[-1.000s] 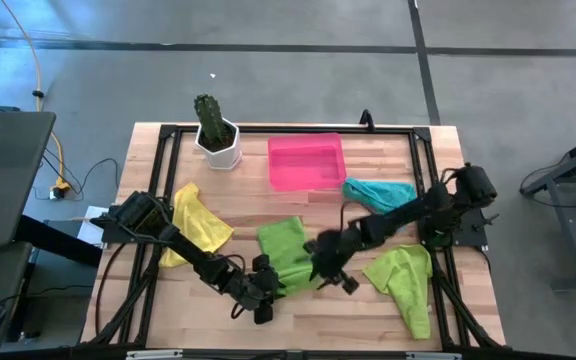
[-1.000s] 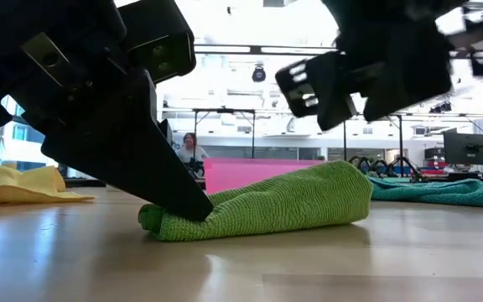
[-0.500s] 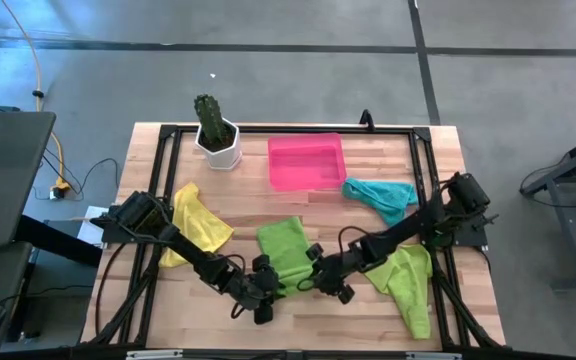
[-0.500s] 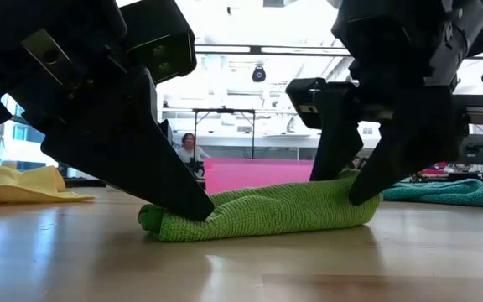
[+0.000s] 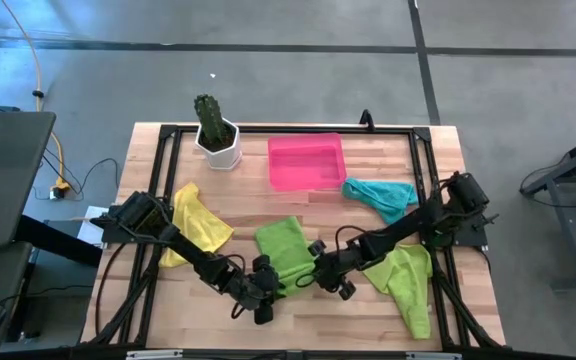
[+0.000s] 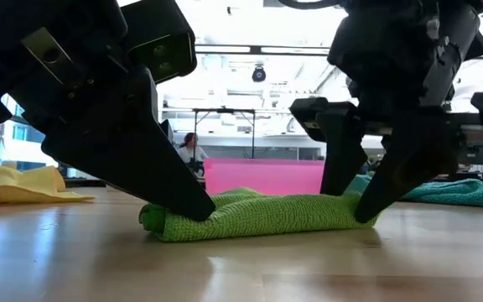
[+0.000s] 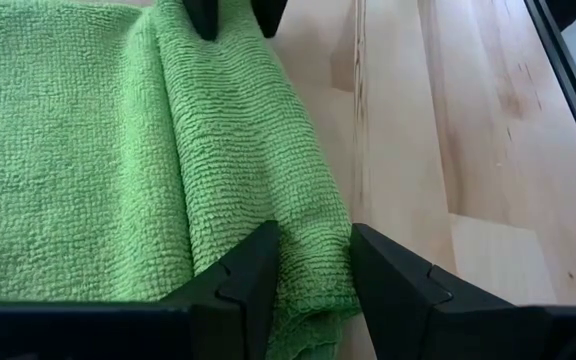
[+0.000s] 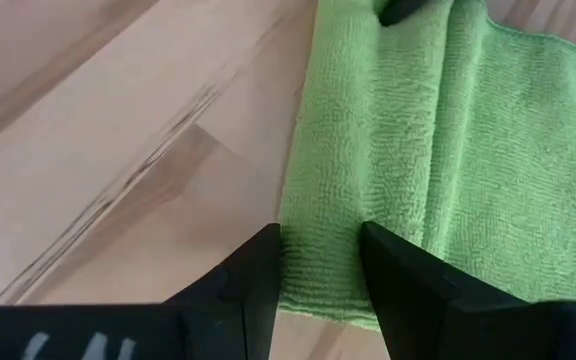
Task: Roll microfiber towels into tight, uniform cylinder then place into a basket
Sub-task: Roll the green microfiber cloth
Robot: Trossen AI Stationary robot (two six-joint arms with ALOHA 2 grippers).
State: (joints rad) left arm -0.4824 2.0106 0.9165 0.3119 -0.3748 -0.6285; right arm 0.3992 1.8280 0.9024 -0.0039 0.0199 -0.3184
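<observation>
The lime green towel lies near the middle of the worktop, at 6 o'clock from the pink basket, with its front edge rolled into a fold. The left pincer has come in at the fold's 9 o'clock end and pinches it between narrow fingers; the right pincer has yet to close on the 3 o'clock end (its fingers straddle the rolled edge). In the low view both pincers press down on the roll's two ends. The yellow towel sits at 9 o'clock, the teal towel at 2 o'clock, and a second green towel at 4 o'clock.
</observation>
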